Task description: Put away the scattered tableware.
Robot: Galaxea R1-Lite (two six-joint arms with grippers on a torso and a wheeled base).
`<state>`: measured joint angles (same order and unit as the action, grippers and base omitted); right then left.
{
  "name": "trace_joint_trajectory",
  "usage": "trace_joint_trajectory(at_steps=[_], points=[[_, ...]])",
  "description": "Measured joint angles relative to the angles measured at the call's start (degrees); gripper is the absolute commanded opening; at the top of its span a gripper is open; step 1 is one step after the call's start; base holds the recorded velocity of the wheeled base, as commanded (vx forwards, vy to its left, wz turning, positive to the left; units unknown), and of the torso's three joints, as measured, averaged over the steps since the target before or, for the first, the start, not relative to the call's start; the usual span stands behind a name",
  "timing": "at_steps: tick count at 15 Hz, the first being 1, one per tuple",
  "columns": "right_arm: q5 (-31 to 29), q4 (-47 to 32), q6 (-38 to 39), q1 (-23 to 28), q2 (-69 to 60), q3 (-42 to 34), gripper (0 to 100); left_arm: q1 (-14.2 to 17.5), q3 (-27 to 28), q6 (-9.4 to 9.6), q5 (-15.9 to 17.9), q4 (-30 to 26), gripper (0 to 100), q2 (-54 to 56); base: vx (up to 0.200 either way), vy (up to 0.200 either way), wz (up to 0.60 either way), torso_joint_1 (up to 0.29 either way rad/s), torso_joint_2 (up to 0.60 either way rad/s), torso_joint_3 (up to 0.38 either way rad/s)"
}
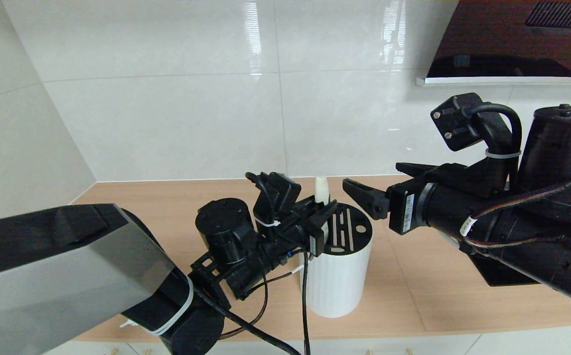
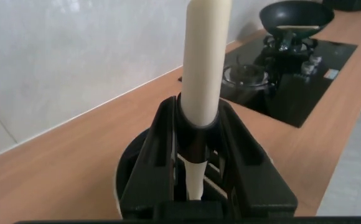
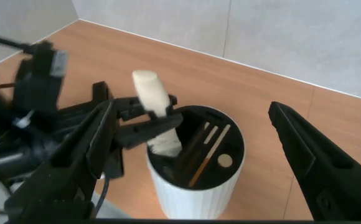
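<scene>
Utensil holder (image 1: pixel 337 281), white with a black slotted top, stands mid-counter (image 1: pixel 167 197). We see right gripper (image 1: pixel 371 175) wide open just right of its top, touching nothing. Left gripper (image 1: pixel 323 207) clamps cream-handled utensil (image 1: pixel 320 190) upright, lower end at holder's top.

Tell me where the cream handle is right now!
Near the middle of the head view, the cream handle is pinched in the left claw, sticking up over the white holder on the wooden counter.
</scene>
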<state>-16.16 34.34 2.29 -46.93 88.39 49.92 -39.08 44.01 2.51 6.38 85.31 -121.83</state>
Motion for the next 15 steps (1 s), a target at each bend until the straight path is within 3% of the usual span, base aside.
trace_joint_trajectory(at_steps=[7,8,15], points=[[0.00,0.00,-0.02,0.09,0.20,0.00,100,-1.05,0.00,0.13,-0.37,1.16,0,-0.66,0.000,0.000,0.00,0.000,0.00,0.000],[-0.01,0.00,0.00,0.11,0.20,0.00,100,-1.07,-0.02,0.13,-0.63,1.18,100,-0.71,0.000,0.000,0.00,0.000,0.00,0.000],[-0.06,0.01,-0.02,0.11,0.20,0.00,100,-1.07,0.23,0.05,-1.54,2.83,100,-0.66,0.000,0.000,0.00,0.000,0.00,0.000]])
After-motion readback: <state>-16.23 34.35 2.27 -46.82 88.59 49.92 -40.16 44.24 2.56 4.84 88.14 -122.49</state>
